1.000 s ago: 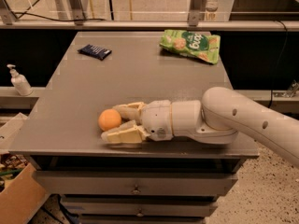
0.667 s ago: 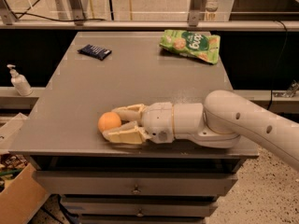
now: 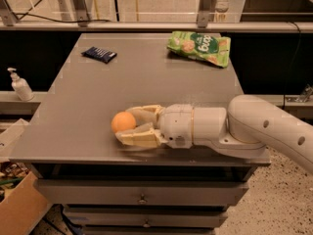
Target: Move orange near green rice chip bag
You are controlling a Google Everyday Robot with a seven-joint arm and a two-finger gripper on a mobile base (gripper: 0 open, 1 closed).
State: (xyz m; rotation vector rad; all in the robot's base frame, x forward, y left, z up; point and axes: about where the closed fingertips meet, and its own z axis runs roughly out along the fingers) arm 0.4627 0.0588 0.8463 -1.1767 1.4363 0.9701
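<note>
Near the front edge of the grey tabletop [image 3: 73, 126], the small round orange fruit [image 3: 123, 122] sits pinched between the cream jaws of the white arm's gripper [image 3: 125, 124]. Both have slid slightly rightward since a second ago, low on the surface. The grasp seems secure and the carry barely begun; the crinkly light-green rice chip bag [image 3: 199, 47] lies well apart at the far right.

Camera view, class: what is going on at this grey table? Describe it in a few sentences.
A white robot arm reaches in from the right, low over the flat grey table. Its two-finger gripper is at the small round orange fruit, near the table's front edge. The crinkly light-green rice chip bag lies at the far right corner, well apart from the orange. A small dark blue packet lies far left. The orange is not yet near the bag.
</note>
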